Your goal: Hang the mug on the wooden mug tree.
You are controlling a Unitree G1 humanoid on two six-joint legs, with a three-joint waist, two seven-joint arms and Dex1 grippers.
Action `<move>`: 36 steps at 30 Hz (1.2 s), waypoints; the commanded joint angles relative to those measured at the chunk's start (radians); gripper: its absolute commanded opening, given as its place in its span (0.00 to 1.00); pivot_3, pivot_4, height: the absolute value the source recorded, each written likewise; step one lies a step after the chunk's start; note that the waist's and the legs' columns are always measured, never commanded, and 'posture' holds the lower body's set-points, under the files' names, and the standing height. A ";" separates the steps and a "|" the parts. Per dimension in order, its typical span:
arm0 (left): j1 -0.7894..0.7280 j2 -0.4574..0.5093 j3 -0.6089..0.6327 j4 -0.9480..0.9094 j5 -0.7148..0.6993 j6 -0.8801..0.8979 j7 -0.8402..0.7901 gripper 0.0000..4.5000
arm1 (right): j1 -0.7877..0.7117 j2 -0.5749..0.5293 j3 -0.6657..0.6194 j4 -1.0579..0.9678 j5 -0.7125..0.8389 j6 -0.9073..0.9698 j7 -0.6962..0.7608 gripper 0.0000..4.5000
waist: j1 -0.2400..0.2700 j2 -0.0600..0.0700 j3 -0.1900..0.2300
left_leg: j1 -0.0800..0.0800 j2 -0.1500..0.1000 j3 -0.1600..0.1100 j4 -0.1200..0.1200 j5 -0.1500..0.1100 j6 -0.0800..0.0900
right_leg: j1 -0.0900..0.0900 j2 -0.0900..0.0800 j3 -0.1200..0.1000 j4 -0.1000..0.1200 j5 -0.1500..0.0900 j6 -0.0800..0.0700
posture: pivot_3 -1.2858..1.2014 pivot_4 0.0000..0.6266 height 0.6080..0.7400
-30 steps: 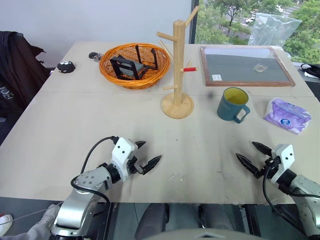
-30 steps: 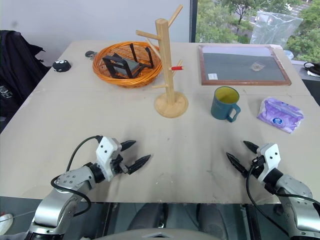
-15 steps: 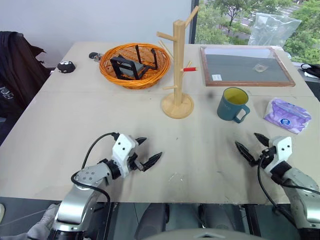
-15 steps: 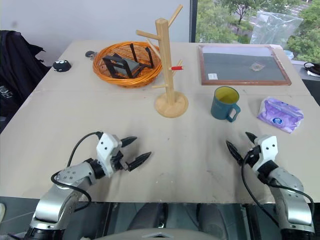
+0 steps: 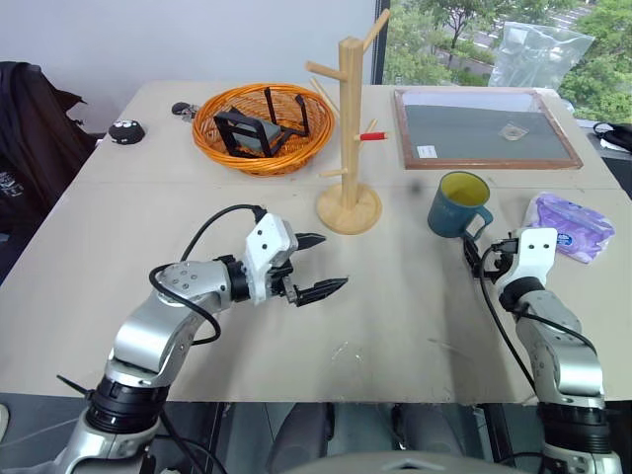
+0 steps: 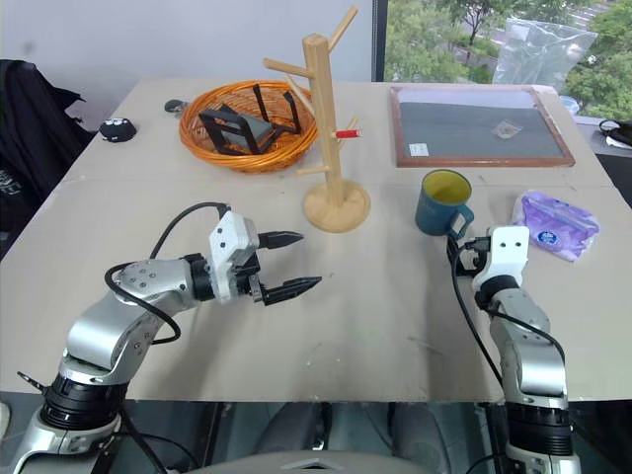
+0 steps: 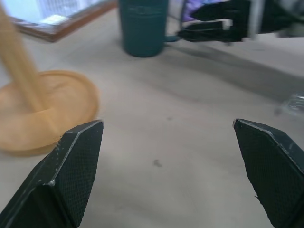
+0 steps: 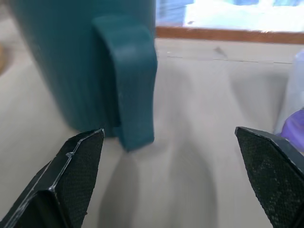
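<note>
Both of my arms have come up off the near table edge and reached forward. My left gripper (image 5: 314, 267) hangs spread and empty over bare tabletop (image 5: 395, 316), short of the tree's base. My right gripper (image 5: 475, 255), fingers wide apart, has closed in on the mug (image 5: 457, 205) and sits just beside its handle (image 8: 130, 80), not yet around it, so I judge the grasp comes next. The teal mug stands upright on the table, right of the wooden mug tree (image 5: 351, 138), a clear gap between them. Beside my right hand lies a purple tissue pack (image 5: 573, 219). Farther back sit an orange wicker basket (image 5: 263, 126) and a framed board (image 5: 484, 129), neither blocking the way.
</note>
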 commanded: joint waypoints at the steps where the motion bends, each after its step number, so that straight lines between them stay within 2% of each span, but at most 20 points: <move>1: -0.030 0.018 0.001 -0.060 -0.028 0.025 -0.008 1.00 | -0.038 0.012 -0.001 0.007 -0.028 -0.025 -0.039 1.00 | 0.000 0.000 0.000 | 0.000 0.000 0.000 0.000 0.000 0.000 | 0.000 0.000 0.000 0.000 0.000 0.000 | 0.52 0.24 1.00; 9: -0.069 0.007 -0.013 -0.078 -0.027 0.043 0.004 1.00 | -0.097 0.032 -0.011 0.090 -0.085 -0.041 -0.108 1.00 | -0.001 0.000 0.000 | 0.000 0.000 0.000 0.000 0.000 0.000 | 0.000 0.000 0.000 0.000 0.000 0.000 | 0.52 0.24 1.00; 14: -0.082 -0.026 -0.016 -0.033 0.011 -0.006 0.031 1.00 | -0.137 0.042 -0.012 0.158 -0.097 -0.059 -0.128 1.00 | -0.002 0.000 0.000 | 0.000 0.000 0.001 0.000 0.000 0.000 | 0.000 0.000 0.001 0.000 0.000 0.000 | 0.52 0.24 1.00; 17: -0.104 -0.061 0.012 -0.018 -0.005 -0.024 0.053 1.00 | -0.152 0.040 -0.016 0.187 -0.098 -0.077 -0.128 0.70 | 0.000 0.000 0.000 | 0.000 0.000 0.000 0.000 0.000 0.000 | 0.000 0.000 0.000 0.000 0.000 0.000 | 0.52 0.24 1.00; 18: -0.110 -0.071 0.023 -0.019 -0.017 -0.032 0.054 1.00 | -0.156 0.038 -0.019 0.196 -0.099 -0.083 -0.128 0.64 | -0.001 0.000 0.000 | 0.000 0.000 0.000 0.000 0.000 0.000 | 0.000 0.000 0.000 0.000 0.000 0.000 | 0.52 0.24 1.00; 19: -0.116 -0.084 0.034 -0.024 -0.030 -0.043 0.055 1.00 | -0.159 0.036 -0.021 0.204 -0.098 -0.088 -0.127 0.51 | -0.001 0.000 0.000 | 0.000 0.000 0.000 0.000 0.000 0.000 | 0.000 0.000 0.000 0.000 0.000 0.000 | 0.52 0.24 1.00; 20: -0.121 -0.096 0.044 -0.028 -0.042 -0.050 0.058 1.00 | -0.161 0.036 -0.023 0.209 -0.098 -0.092 -0.126 0.49 | -0.001 0.000 0.000 | 0.000 0.000 0.000 0.000 0.000 0.000 | 0.000 0.000 0.000 0.000 0.000 0.000 | 0.52 0.24 1.00; 21: -0.125 -0.105 0.051 -0.033 -0.053 -0.052 0.061 1.00 | -0.162 0.035 -0.023 0.213 -0.097 -0.095 -0.123 0.30 | -0.001 0.000 0.000 | 0.000 0.000 0.000 0.000 0.000 0.000 | 0.000 0.000 0.000 0.000 0.000 0.000 | 0.52 0.24 1.00; 22: -0.127 -0.110 0.055 -0.035 -0.058 -0.052 0.062 1.00 | -0.163 0.035 -0.023 0.215 -0.097 -0.097 -0.120 0.23 | -0.001 0.000 0.000 | 0.000 0.000 0.001 0.000 0.000 0.000 | 0.000 0.000 0.000 0.000 0.000 0.000 | 0.52 0.24 1.00; 23: -0.127 -0.112 0.057 -0.037 -0.061 -0.054 0.062 1.00 | -0.163 0.033 -0.022 0.216 -0.097 -0.101 -0.118 0.11 | -0.002 0.000 0.000 | 0.000 0.000 0.001 0.000 0.000 0.000 | 0.000 0.000 0.000 0.000 0.000 0.000 | 0.52 0.24 1.00; 25: -0.131 -0.115 0.055 -0.037 -0.059 -0.062 0.065 1.00 | -0.167 0.031 -0.024 0.220 -0.095 -0.107 -0.113 0.01 | -0.002 0.000 0.000 | 0.000 0.000 0.001 0.000 0.000 0.000 | 0.000 0.000 0.001 0.000 0.000 0.000 | 0.52 0.24 1.00; 36: -0.131 -0.137 0.058 -0.048 -0.091 -0.064 0.097 1.00 | -0.144 -0.040 -0.029 0.179 -0.059 -0.129 0.007 0.01 | -0.002 0.000 0.000 | 0.000 0.000 0.001 0.000 0.000 0.000 | 0.000 0.000 0.001 0.000 0.000 0.000 | 0.52 0.24 1.00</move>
